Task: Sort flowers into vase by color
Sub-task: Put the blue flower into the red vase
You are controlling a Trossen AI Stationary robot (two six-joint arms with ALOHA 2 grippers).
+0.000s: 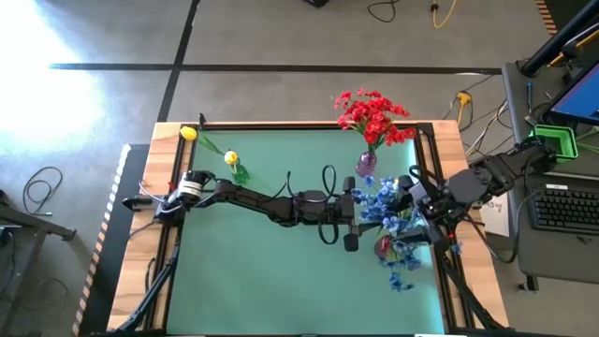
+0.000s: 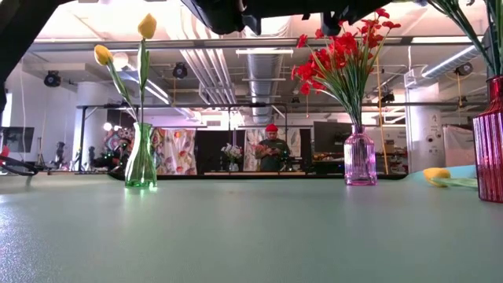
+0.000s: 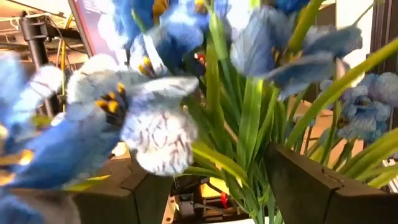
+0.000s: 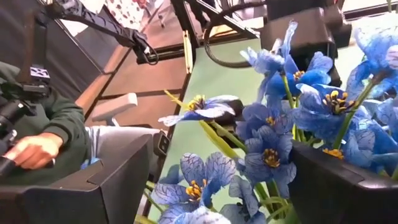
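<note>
Blue flowers (image 1: 393,225) stand bunched in a red vase (image 2: 491,141) at the table's right. My left gripper (image 3: 211,193) reaches level across the table into the bunch, open, with green stems (image 3: 249,124) and blossoms between its fingers. From the right, my right gripper (image 4: 217,193) stands open at the same bunch, blue blossoms (image 4: 267,149) in front of its fingers. Red flowers (image 1: 372,114) stand in a pink vase (image 2: 360,157) at the far side. Two yellow flowers (image 2: 145,27) stand in a green vase (image 2: 141,157) at the far left. My left gripper has the blue flowers' stems (image 3: 214,112) between its open fingers, coming level from the table's left; whether a finger touches them I cannot tell. My right gripper has blossoms (image 4: 199,180) low between its open fingers; whether they touch, I cannot tell.
In the low view a yellow flower (image 2: 436,174) lies on the green mat (image 1: 262,271) between the pink and red vases. A person's sleeve and hand (image 4: 37,149) show beyond the table's edge. The mat's middle and near part are bare.
</note>
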